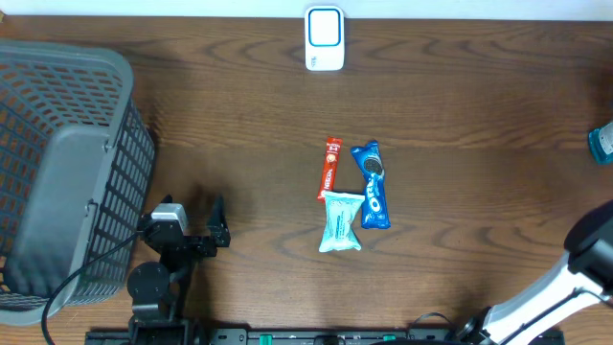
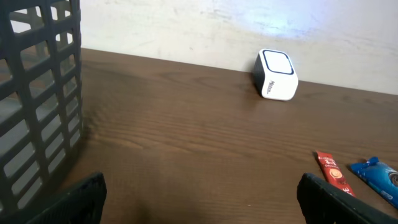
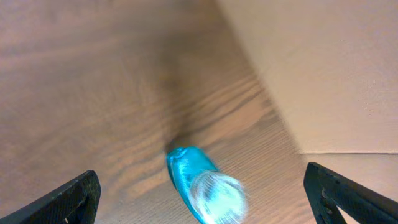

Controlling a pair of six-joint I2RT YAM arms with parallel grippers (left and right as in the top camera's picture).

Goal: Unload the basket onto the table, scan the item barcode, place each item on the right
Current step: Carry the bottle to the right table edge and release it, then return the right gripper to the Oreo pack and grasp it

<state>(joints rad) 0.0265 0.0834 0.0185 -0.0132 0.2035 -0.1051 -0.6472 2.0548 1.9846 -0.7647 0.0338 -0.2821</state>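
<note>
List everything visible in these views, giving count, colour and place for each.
table: one, brown wood, under everything
basket: one, grey mesh, left side
scanner: one, white with blue trim, far edge, centre
stick packet: one, red, centre
cookie packet: one, blue, right of the red one
pouch: one, pale mint, nearest the robot
wrapped item: one, teal, right edge
left fingers: two, black, open, beside basket
right fingers: two, black, open, flanking teal item

The dark brown wooden table [image 1: 460,220] shows wavy grain. The grey plastic lattice basket [image 1: 124,182] is one plain colour. The white boxy scanner [image 1: 325,38] has a blue-ringed face. The red stick sachet [image 1: 329,169] carries white marks, and the blue biscuit packet [image 1: 373,187] white lettering. The pillow pouch [image 1: 341,221] is pale turquoise; the glossy crinkled wrapper [image 3: 202,183] is teal.
</note>
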